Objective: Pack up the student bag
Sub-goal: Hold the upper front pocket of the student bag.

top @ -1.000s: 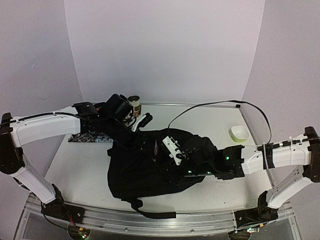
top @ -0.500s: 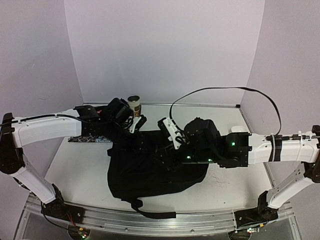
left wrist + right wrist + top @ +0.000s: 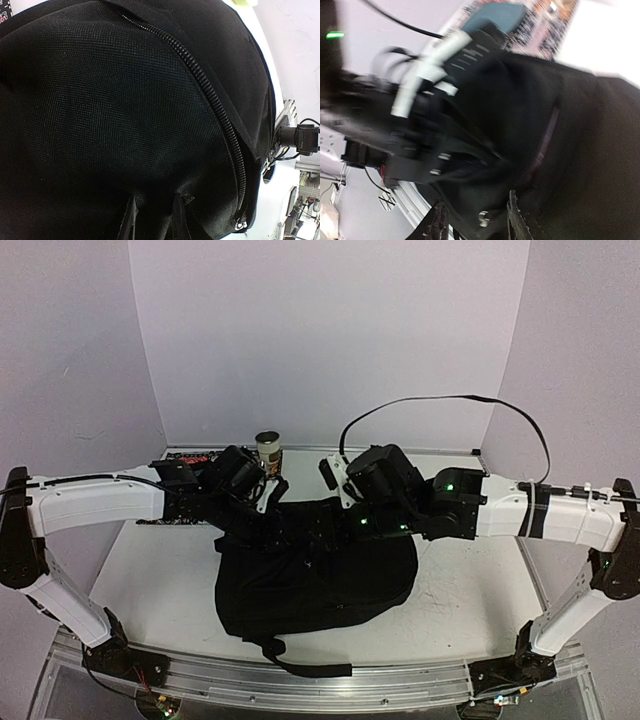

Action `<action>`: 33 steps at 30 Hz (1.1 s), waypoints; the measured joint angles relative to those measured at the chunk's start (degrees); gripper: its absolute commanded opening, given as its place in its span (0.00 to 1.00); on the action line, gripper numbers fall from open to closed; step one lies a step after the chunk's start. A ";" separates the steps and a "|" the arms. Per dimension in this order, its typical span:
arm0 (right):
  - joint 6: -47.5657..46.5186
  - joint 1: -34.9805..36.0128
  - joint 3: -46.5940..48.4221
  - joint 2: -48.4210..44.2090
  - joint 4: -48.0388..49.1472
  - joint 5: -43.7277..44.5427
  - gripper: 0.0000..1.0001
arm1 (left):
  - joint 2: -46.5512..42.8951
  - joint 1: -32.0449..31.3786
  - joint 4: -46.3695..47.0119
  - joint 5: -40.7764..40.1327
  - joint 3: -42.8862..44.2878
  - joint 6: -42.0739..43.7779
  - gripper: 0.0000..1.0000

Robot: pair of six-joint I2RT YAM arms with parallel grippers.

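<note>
The student bag is a floppy black backpack lying in the middle of the table. My left gripper is at its back-left top edge. In the left wrist view the bag's fabric fills the frame, a zipper runs down it, and my left gripper pinches a fold of it. My right gripper hovers over the bag's back edge. In the blurred right wrist view it is open over black fabric and a small metal zipper pull.
A tan jar stands at the back wall. A patterned mat lies at the left behind my left arm; in the right wrist view it bears a teal plate. A strap trails toward the front edge.
My right arm has swung from the bag's right side up and back to its rear edge. My left gripper has stayed on the bag's top-left fabric, shifting slightly forward.
</note>
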 measured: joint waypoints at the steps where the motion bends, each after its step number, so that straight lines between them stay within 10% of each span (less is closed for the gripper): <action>1: 0.80 -0.43 -0.34 0.19 -0.71 -0.24 0.41 | -0.13 0.00 0.24 0.00 -0.22 -0.28 0.26; 18: 8.53 -3.52 -5.44 3.83 1.38 -6.07 0.24 | -0.87 0.00 1.47 -0.02 -1.52 -0.92 0.25; 25: 11.56 -4.61 -10.72 3.65 11.23 -10.80 0.00 | -1.40 0.00 1.85 -0.01 -1.98 -1.13 0.24; 33: 14.57 -6.89 -20.76 0.07 27.79 -16.78 0.00 | -4.85 0.00 2.69 0.00 -3.59 -1.75 0.24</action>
